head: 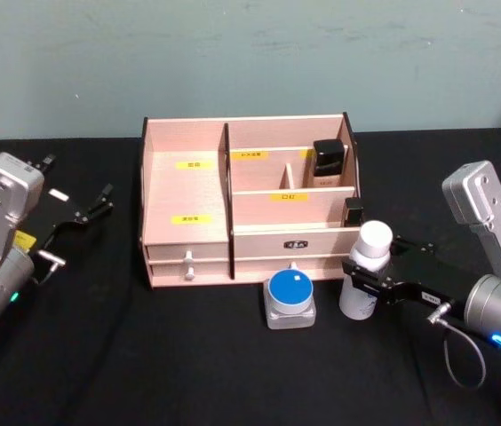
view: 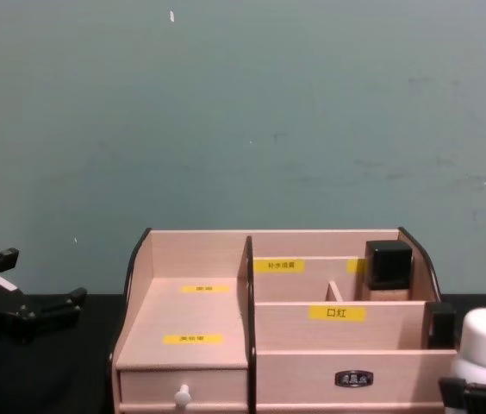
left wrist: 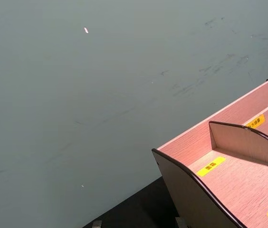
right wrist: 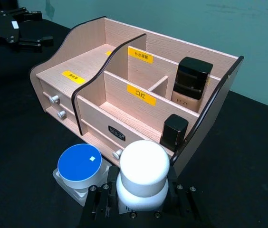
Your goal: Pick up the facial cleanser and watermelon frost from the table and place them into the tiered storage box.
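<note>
Right hand on the cleanser, left hand parked.

My right hand (head: pixel 368 282) is clamped on the white-capped facial cleanser bottle (head: pixel 375 240), which stands upright just in front of the tiered storage box (head: pixel 188 177), at its right front corner. The blue-lidded jar (head: pixel 290 289) sits on the black table (head: pixel 144 355) just beside the bottle, before the box's drawer front. A dark-capped bottle (head: pixel 328 162) stands in the rear right compartment. My left hand (head: pixel 80 220) rests well left of the box, fingers apart.
</note>
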